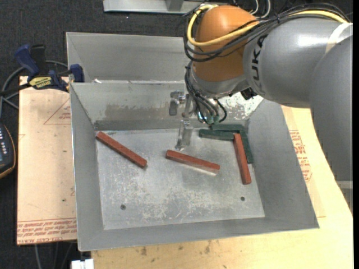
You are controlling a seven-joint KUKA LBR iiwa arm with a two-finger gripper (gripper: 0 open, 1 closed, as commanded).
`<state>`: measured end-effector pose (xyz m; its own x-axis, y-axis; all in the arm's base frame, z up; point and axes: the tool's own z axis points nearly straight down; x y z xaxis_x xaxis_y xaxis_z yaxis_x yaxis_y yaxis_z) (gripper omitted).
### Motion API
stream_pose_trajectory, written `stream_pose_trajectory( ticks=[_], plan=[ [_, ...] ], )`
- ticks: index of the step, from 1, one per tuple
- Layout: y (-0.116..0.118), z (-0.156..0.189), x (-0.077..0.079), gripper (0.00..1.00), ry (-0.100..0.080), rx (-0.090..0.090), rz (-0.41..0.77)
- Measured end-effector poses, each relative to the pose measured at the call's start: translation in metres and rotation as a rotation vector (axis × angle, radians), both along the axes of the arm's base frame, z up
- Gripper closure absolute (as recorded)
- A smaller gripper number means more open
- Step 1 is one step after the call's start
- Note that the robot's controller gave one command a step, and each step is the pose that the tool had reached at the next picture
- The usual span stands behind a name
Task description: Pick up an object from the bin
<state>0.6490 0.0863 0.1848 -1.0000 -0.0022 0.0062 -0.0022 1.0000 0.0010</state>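
Red-brown flat bar (192, 161) lies at centre; we see the gripper (182, 143) just above its far left end, its 2 fingers drawn together on nothing. A left bar (120, 149) lies well apart; a right bar (242, 158) touches dark green strips (221, 132).

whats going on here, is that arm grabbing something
A robot arm reaches from the right into a grey metal bin. Its hand hangs low towards the back of the bin, right by the left end of the middle red-brown bar. Nothing shows as held yet. The left red-brown bar lies apart, and the right red-brown bar lies against a dark green piece.
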Motion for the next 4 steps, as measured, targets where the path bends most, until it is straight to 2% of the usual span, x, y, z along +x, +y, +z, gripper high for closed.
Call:
stream_pose_trajectory(
  ticks=[1, 2, 3, 4],
  plan=[
    [-0.035, -0.116, -0.037, 0.00, 0.001, -0.001, 0.113],
    [-0.033, -0.110, -0.034, 1.00, -0.008, 0.001, 0.114],
    [-0.012, 0.047, -0.004, 1.00, -0.019, 0.001, 0.097],
    [-0.069, 0.031, 0.006, 1.00, -0.010, -0.002, 0.223]
  ],
)
